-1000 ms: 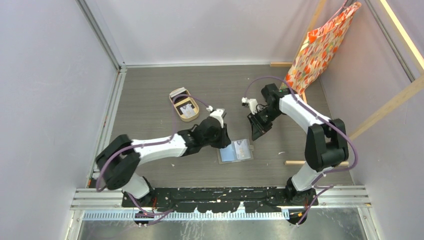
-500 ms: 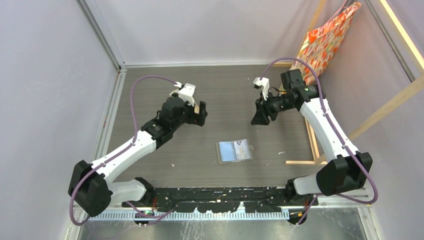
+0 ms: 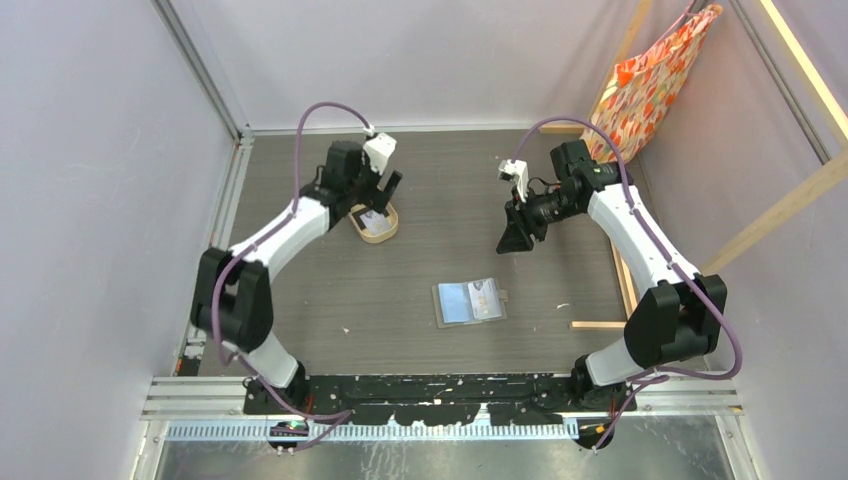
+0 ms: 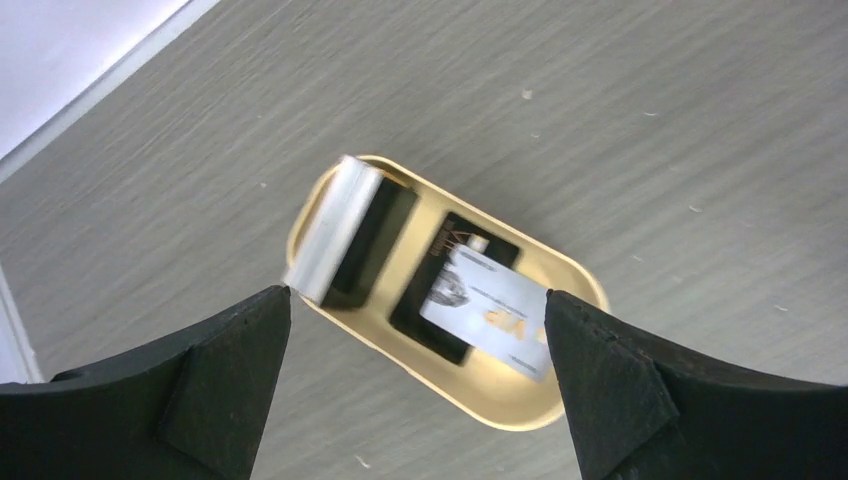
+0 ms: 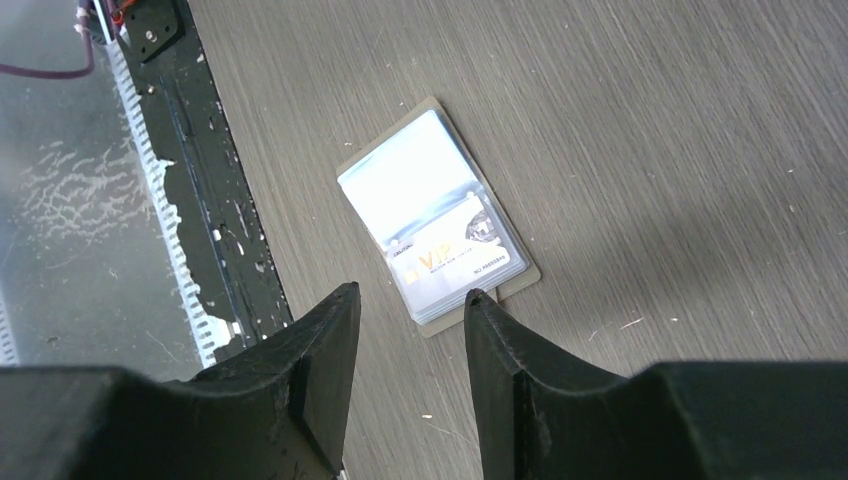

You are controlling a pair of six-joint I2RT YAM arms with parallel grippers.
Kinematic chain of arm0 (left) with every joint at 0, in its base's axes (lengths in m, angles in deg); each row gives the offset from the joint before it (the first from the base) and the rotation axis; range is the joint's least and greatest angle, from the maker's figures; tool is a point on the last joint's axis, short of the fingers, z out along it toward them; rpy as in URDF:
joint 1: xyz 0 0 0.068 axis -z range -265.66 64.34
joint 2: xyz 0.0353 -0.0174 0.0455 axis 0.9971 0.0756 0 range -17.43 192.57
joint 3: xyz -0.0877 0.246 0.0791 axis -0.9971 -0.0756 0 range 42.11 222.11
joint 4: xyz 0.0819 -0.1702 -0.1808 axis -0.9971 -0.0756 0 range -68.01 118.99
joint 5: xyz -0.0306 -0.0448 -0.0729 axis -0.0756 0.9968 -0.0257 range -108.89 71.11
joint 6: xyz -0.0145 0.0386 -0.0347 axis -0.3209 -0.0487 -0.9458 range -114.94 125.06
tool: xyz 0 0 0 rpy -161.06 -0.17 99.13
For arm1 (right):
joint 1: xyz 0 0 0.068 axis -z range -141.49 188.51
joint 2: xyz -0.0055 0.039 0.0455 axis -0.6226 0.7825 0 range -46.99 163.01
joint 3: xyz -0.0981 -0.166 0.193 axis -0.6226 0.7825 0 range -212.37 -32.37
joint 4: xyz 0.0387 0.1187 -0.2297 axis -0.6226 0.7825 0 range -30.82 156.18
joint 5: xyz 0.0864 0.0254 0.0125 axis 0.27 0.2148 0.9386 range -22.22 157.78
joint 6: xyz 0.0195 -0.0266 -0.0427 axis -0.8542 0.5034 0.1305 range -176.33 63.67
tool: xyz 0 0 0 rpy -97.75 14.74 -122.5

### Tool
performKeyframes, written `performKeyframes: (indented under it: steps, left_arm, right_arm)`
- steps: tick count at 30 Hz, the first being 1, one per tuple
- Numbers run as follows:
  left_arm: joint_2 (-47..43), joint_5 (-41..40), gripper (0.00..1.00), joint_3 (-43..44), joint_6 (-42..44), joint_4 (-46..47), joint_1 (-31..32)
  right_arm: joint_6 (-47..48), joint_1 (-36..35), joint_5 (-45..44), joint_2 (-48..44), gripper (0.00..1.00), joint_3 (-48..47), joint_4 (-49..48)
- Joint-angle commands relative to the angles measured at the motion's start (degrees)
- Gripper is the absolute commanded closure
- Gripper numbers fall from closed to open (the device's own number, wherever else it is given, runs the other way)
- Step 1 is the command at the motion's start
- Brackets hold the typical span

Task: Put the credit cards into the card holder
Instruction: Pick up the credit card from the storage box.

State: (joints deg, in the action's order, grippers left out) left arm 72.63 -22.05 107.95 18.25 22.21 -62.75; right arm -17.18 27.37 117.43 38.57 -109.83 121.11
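Note:
The card holder (image 3: 470,300) lies unfolded on the table, its pale sleeves facing up, and a white card (image 5: 455,255) shows inside one sleeve of the card holder (image 5: 432,215). More credit cards lie in a tan oval tray (image 3: 380,235): a white card (image 4: 487,312) rests on a black one (image 4: 452,290), beside a black and silver stack (image 4: 350,240). My left gripper (image 4: 416,293) hovers wide open above the tray (image 4: 560,400); from above, the left gripper (image 3: 385,185) is at its far end. My right gripper (image 5: 412,290) is open and empty, and from overhead the right gripper (image 3: 517,238) hangs up and to the right of the holder.
An orange patterned bag (image 3: 650,90) hangs on a wooden frame at the back right. Wooden strips (image 3: 600,324) lie along the table's right side. A black rail (image 3: 450,385) runs along the near edge, and grey walls close in the left and back.
My left arm swung away from the card holder to the tray at the back left and its gripper opened wide. My right gripper rose, drew back from the holder and opened partway.

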Motion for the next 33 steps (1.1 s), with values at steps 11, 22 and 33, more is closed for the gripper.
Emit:
performKeyframes:
  steps: [11,22,33]
  left_arm:
    - [25.03,0.05,0.01,43.28,23.7,-36.37,-4.46]
    - [27.28,1.79,0.09,37.01,34.18,-28.59,-5.08]
    - [29.08,-1.58,0.21,30.75,33.29,-19.8,-4.9]
  right_arm:
    - [2.24,3.97,0.04,3.61,0.52,0.61,0.27]
    - [4.84,4.88,-0.22,8.73,0.53,-0.47,2.73]
    - [7.64,4.87,0.2,11.56,0.57,-1.0,5.14]
